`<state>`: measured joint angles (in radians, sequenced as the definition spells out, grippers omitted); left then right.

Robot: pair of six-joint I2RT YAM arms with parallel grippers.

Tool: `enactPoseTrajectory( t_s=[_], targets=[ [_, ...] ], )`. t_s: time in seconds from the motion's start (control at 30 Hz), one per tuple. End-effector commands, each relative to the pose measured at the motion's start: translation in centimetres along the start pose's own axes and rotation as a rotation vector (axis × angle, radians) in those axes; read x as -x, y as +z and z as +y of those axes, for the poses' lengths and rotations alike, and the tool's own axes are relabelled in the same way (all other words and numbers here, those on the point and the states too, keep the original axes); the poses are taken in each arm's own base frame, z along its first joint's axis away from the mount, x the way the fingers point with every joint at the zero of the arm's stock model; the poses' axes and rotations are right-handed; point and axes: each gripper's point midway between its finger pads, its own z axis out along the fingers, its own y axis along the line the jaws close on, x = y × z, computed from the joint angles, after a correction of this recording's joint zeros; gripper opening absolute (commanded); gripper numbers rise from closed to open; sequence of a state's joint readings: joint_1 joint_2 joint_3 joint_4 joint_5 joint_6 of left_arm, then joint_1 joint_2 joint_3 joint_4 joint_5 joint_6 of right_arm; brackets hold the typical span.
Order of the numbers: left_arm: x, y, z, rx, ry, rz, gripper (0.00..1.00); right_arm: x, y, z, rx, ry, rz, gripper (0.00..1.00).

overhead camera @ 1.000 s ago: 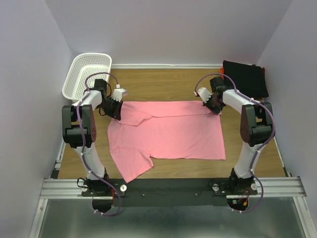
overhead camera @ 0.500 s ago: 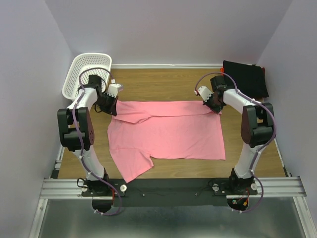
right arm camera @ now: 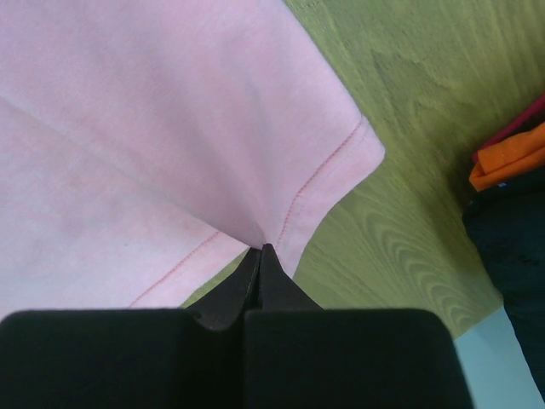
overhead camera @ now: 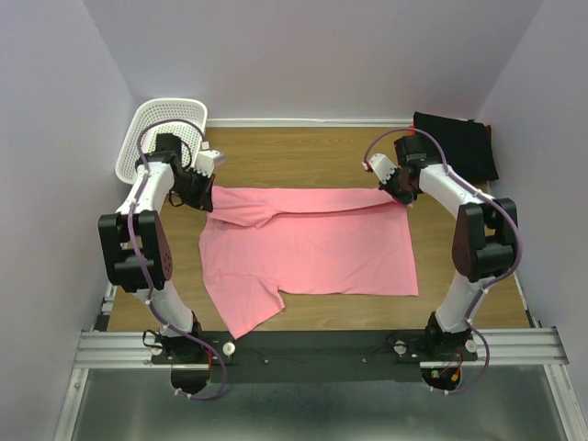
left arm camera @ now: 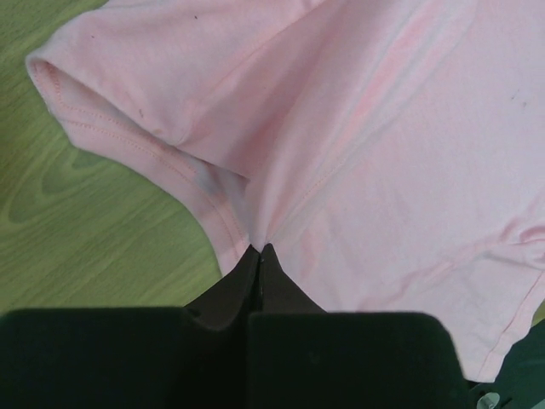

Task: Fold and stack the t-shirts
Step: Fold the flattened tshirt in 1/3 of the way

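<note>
A bright pink t-shirt (overhead camera: 312, 248) lies spread across the wooden table. My left gripper (overhead camera: 209, 196) is shut on its far left corner by the sleeve; in the left wrist view the jaws (left arm camera: 260, 250) pinch the pink cloth (left arm camera: 358, 153) to a point. My right gripper (overhead camera: 401, 195) is shut on the far right hem corner, where the pink cloth (right arm camera: 170, 128) bunches at the jaw tips (right arm camera: 260, 249). The far edge is lifted slightly between both grippers. A folded black t-shirt (overhead camera: 455, 145) lies at the back right, with an orange-red t-shirt's edge (right arm camera: 509, 158) showing beside it.
A white lattice basket (overhead camera: 161, 136) stands at the back left, just behind my left arm. Walls close in the table on the left, right and far sides. Bare wood (overhead camera: 303, 152) runs between the basket and the black pile.
My left gripper has closed on the shirt's far left corner and lifted it up. Both grippers have lifted the far edge a little toward the back.
</note>
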<state>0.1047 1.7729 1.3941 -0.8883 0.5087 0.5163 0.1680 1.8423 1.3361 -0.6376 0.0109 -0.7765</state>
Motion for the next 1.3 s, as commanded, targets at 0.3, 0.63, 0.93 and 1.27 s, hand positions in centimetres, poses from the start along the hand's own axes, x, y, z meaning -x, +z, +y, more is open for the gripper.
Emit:
enactPoseTrajectory(
  t_s=[0.3, 0.63, 0.93, 1.27],
  targets=[
    [-2.8, -2.0, -0.9, -0.005, -0.011, 0.036, 0.00, -2.1, -1.3, 1.8, 0.040, -0.017, 0.036, 0.01],
    [-4.8, 0.5, -0.3, -0.016, -0.059, 0.069, 0.00, -2.6, 1.0, 3.7, 0.135, 0.003, 0.066, 0.13],
    [-0.9, -0.6, 1.0, 0.036, -0.018, -0.044, 0.39, 1.5, -1.8, 3.7, 0.192, 0.112, -0.041, 0.49],
    [-0.3, 0.3, -2.4, 0.033, 0.134, -0.031, 0.35, 4.6, -1.7, 6.0, 0.314, 0.247, -0.076, 0.44]
  ],
)
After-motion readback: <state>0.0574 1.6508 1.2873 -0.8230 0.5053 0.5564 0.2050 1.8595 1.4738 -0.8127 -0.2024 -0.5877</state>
